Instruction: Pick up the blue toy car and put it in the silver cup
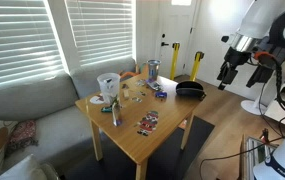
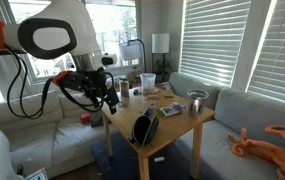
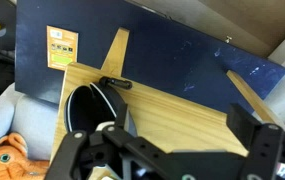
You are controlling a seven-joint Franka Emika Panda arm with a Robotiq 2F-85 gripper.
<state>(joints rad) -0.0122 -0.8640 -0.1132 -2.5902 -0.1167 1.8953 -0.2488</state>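
Hanging off the wooden bench's (image 1: 132,112) edge with gripper (image 1: 226,78) released, likely for approaching tiny dark-blue toy car (image 1: 159,92) near tall shiny metal cup (image 1: 153,69).

- One wooden table (image 1: 172,110).
- One silver cup (image 1: 153,69).
- One blue toy car (image 1: 159,92).
- One clear plastic container (image 1: 108,83).
- One black case (image 1: 190,90).
- One flat multicoloured item (image 1: 147,122).
- One gripper (image 1: 225,80).
- One orange plush toy (image 2: 272,140).

On table (image 2: 174,117), silver cup (image 2: 195,102); tool (image 2: 108,97) well apart

The arm (image 1: 270,28) holds the gripper (image 1: 226,78) aloft, pointing downward, its fingers (image 3: 265,140) spread wide and empty.
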